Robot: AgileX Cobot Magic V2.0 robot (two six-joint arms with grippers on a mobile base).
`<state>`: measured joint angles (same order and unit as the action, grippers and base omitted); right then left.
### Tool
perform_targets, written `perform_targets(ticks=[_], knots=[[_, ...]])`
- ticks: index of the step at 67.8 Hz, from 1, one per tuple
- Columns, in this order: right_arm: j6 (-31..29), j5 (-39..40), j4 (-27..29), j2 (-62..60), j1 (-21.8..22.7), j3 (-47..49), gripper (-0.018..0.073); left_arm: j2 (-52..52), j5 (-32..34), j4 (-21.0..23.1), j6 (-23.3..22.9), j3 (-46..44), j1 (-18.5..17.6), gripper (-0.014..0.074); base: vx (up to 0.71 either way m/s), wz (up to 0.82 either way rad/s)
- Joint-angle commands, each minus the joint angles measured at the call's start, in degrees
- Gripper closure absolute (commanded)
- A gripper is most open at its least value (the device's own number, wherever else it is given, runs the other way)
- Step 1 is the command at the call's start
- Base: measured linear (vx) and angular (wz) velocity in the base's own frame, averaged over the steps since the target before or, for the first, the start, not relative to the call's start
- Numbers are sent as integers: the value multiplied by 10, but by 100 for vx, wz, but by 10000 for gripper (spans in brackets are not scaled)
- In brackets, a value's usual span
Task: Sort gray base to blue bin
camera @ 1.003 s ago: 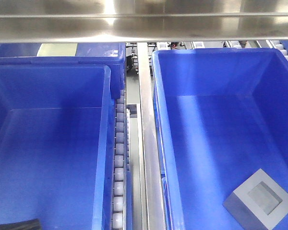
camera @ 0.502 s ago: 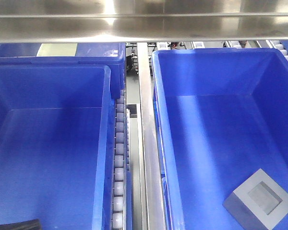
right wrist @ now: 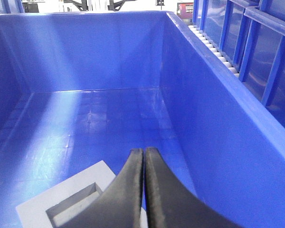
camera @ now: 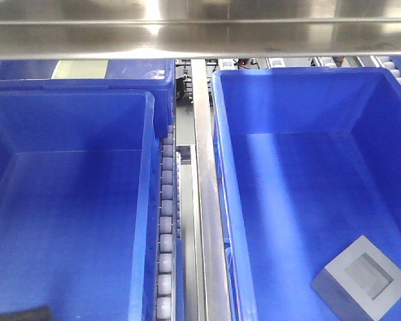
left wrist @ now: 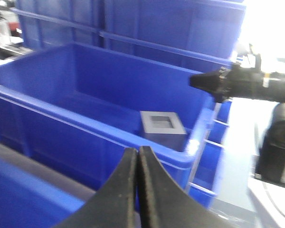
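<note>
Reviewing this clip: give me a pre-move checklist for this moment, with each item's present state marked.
1. gray base rests on the floor of the right-hand blue bin: ok.
2. Base lies recess up, apart from the walls: ok.
3. right gripper is shut and empty, at the near end of the bin: ok.
4. left gripper is shut and empty, outside the bin: ok.
5. Left-hand bin holds no stray parts: cannot tell, partly out of view.

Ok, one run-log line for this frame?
gray base: on floor of right blue bin, recess up | left gripper: shut, empty, outside bin | right gripper: shut, empty, at near end of right bin
</note>
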<state>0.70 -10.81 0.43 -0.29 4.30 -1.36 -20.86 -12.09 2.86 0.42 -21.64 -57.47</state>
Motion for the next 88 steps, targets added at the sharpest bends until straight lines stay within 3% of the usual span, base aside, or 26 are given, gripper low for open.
perform_targets(ticks=[1,14,23,34,45,53,66,88], knots=[[-7,24,-4,10,3,-3,564,26,47,7,4,8,34,603,0,0],[-7,24,-4,10,3,-3,564,136,69,7,23,90,174,603,0,0],[-7,24,-4,10,3,-3,564,220,69,7,23,146,303,603,0,0],[-7,24,-4,10,3,-3,564,223,68,7,23,180,441,603,0,0],[-7,24,-4,10,3,-3,564,223,92,7,21,206,541,603,0,0],[-7,24,-4,10,3,-3,564,224,109,7,21,220,584,603,0,0],[-7,24,-4,10,3,-3,564,224,112,2,21,220,617,603,0,0],[-7,24,-4,10,3,-3,564,224,112,2,21,220,620,603,0,0]])
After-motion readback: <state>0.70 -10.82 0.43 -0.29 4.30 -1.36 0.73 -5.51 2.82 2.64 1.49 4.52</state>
